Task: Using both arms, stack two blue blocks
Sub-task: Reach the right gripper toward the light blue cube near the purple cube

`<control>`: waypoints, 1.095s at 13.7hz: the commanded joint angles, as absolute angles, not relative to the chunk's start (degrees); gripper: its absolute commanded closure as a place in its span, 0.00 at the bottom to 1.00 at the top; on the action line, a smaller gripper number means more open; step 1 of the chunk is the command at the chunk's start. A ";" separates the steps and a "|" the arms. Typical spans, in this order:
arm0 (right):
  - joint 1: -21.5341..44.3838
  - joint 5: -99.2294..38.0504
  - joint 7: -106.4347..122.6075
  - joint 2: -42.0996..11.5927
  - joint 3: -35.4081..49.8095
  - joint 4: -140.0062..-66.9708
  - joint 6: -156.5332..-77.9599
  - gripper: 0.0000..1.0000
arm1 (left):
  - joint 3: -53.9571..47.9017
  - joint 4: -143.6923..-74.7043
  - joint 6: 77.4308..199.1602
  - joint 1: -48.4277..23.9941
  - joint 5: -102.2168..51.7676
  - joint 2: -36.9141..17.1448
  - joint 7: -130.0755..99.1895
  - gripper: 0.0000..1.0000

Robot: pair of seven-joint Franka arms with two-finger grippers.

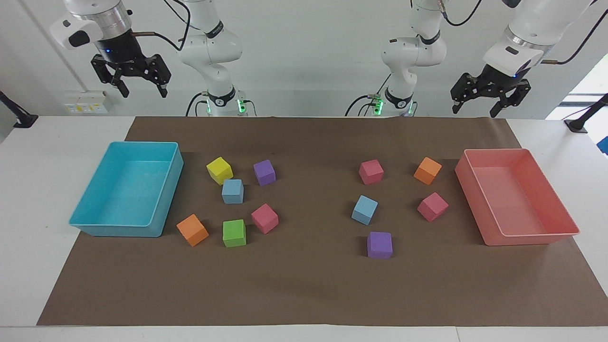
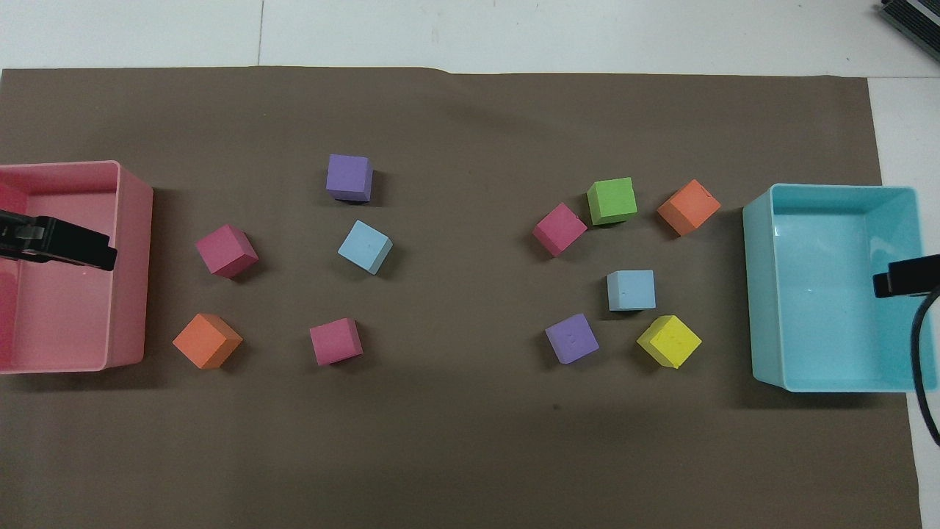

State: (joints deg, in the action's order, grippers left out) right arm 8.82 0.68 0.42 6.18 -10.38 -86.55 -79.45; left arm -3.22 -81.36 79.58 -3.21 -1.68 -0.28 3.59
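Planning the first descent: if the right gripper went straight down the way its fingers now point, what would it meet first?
Probably the turquoise tray. The overhead view shows the open, empty right gripper over the tray's floor, not over any cube. Depth is uncertain, but the way down looks free until the tray.

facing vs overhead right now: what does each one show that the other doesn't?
Facing only: both arms with their bases, though cut off by the top edge, and both grippers complete, raised and open, holding nothing: the right gripper over the table edge by the turquoise tray, the left gripper by the pink tray.

Overhead only: the cubes' top faces square-on, and the paper's edge farthest from the robots; only the grippers' tips show, over the trays.

Both: the two blue blocks, one beside the yellow cube, one toward the left arm's end, unstacked.
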 commanded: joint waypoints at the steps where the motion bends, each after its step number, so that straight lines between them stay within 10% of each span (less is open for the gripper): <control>1: 9.14 -0.26 1.23 8.17 -9.67 -92.18 -81.72 0.00 | -3.43 -82.79 79.28 -2.81 -1.05 1.05 3.16 0.00; 15: 16.60 -2.11 -11.75 -7.27 -9.41 -96.67 -104.04 0.00 | -3.34 -81.83 79.36 -2.64 -0.97 0.26 3.08 0.00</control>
State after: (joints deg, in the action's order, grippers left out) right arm 15.05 -1.17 -7.93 -4.82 -9.45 -95.09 -100.84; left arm -3.07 -81.36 79.58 -3.16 -1.66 -0.28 3.52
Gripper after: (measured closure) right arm 0.000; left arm 0.000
